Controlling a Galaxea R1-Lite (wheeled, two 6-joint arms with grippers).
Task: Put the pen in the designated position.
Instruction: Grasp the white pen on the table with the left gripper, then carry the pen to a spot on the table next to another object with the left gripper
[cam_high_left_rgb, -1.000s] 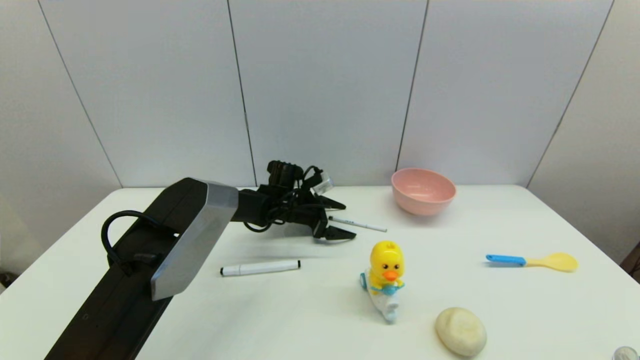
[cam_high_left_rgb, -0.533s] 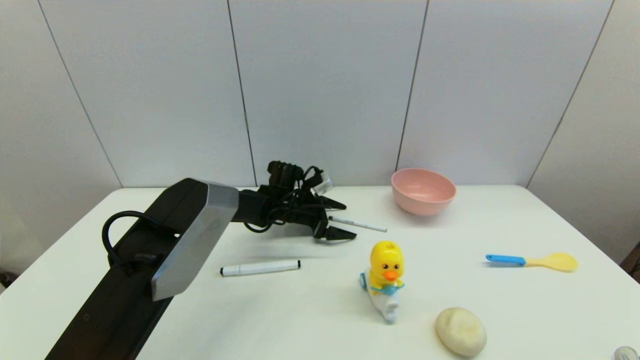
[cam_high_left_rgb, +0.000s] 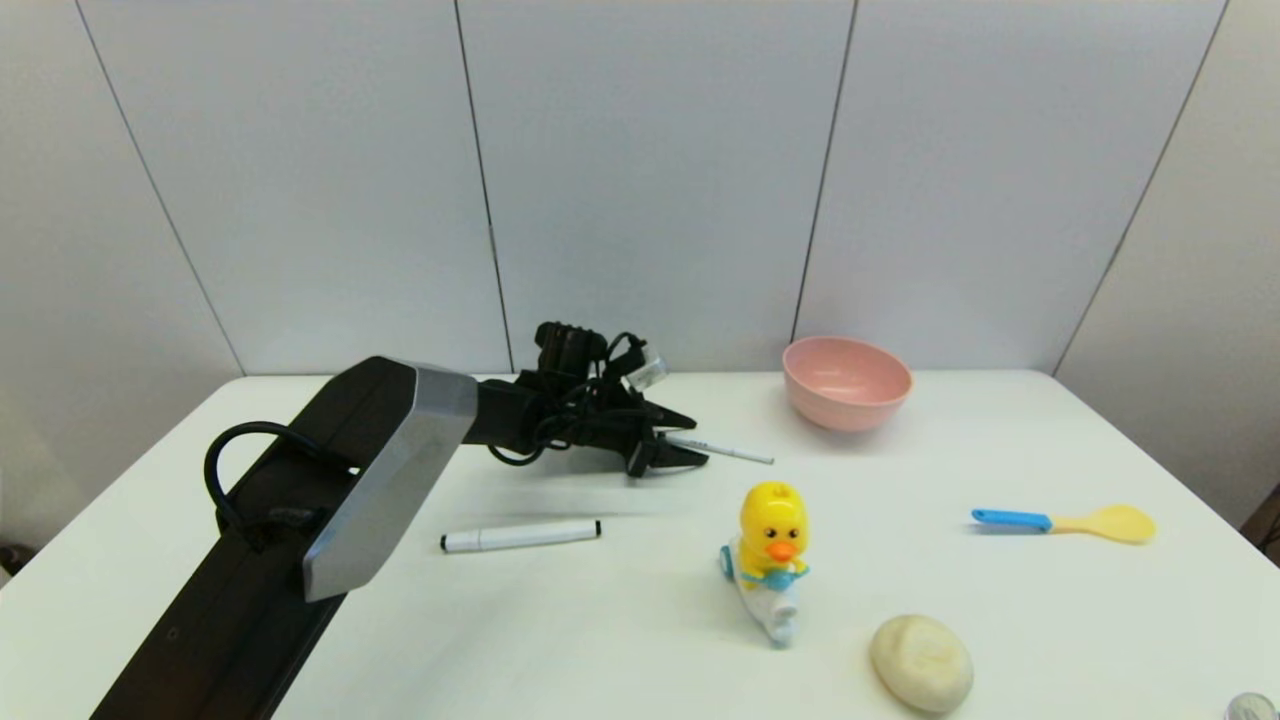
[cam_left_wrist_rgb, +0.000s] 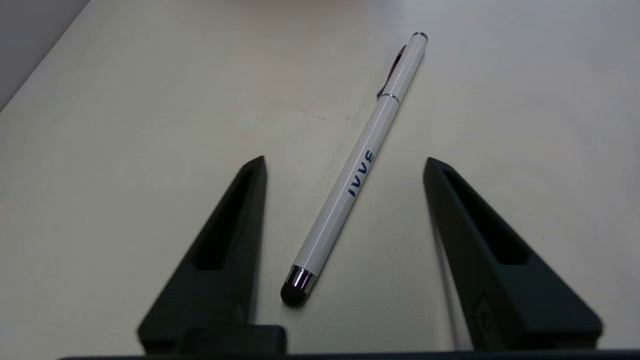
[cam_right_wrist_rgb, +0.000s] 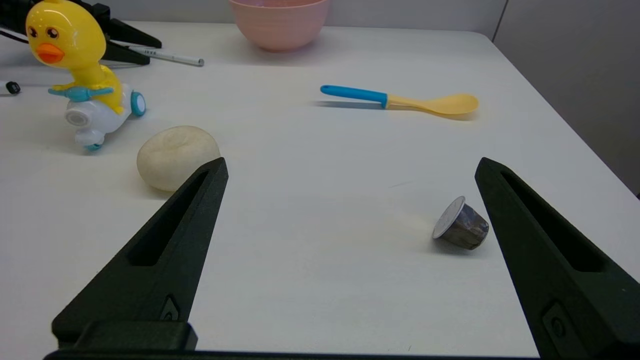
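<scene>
Left tool (cam_left_wrist_rgb: 345, 165) spread, straddling pen (cam_left_wrist_rgb: 356, 175), no contact | pen flat on bench (cam_high_left_rgb: 1000, 600) near pink bowl (cam_high_left_rgb: 846, 382) | right tool (cam_right_wrist_rgb: 350, 167) spread, idle.

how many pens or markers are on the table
2. The thin white pen lies at the far middle of the table, its near end between the left gripper's open fingers. The thicker marker lies nearer the robot, left of the duck toy. None seems hidden.
</scene>
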